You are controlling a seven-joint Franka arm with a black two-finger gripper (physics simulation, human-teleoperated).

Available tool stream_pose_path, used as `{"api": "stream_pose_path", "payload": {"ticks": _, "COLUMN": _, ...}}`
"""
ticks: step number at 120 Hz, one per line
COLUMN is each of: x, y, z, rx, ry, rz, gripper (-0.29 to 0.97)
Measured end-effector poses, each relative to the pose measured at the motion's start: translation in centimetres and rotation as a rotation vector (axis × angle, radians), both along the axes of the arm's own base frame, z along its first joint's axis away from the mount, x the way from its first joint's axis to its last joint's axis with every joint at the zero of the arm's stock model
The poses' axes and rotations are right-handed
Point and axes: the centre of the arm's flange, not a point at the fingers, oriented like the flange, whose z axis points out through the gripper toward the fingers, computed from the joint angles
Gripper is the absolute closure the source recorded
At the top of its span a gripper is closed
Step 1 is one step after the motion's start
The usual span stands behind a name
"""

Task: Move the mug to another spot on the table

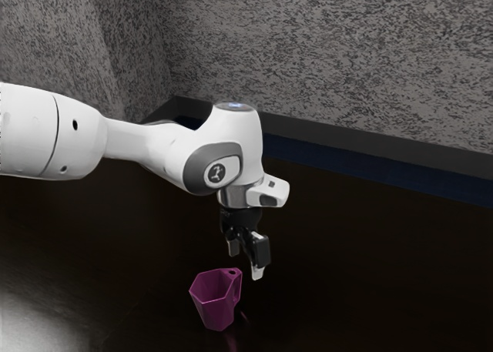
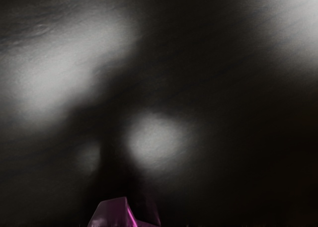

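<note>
exterior view: the arm [image 1: 139,144] is held level, its hand turned down; the fingers [image 1: 260,253] are spread open, just above the upright purple mug [image 1: 218,298], set well off the tabletop's [image 1: 370,275] far edge.

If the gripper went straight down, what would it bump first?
Probably the purple mug, at its rim nearest the gripper; depth is unclear, so it might hit the dark table beside it.

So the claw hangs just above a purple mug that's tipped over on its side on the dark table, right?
Not quite: the purple mug stands upright, opening upward, as the exterior view shows. The claw does hang just above it, and the mug is on the dark table.
</note>
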Motion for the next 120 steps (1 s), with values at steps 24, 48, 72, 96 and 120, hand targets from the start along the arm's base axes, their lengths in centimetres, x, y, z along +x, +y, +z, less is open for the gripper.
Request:
{"api": "stream_pose_path", "payload": {"ticks": 24, "x": -1.5, "y": 0.1, "z": -2.5, "rx": 0.013, "ry": 0.028, "rz": 0.011, "gripper": 0.00}}
{"api": "stream_pose_path", "payload": {"ticks": 48, "x": -2.1, "y": -0.4, "z": -3.8, "rx": 0.019, "ry": 0.030, "rz": 0.010, "gripper": 0.00}}
{"api": "stream_pose_path", "payload": {"ticks": 72, "x": -2.1, "y": -0.4, "z": -4.0, "rx": 0.056, "ry": 0.006, "rz": -0.027, "gripper": 0.00}}
{"api": "stream_pose_path", "payload": {"ticks": 96, "x": -2.3, "y": -0.8, "z": -4.2, "rx": 0.080, "ry": -0.001, "rz": -0.056, "gripper": 0.00}}
{"api": "stream_pose_path", "payload": {"ticks": 120, "x": -2.4, "y": -1.0, "z": -4.9, "rx": 0.090, "ry": 0.006, "rz": -0.065, "gripper": 0.00}}
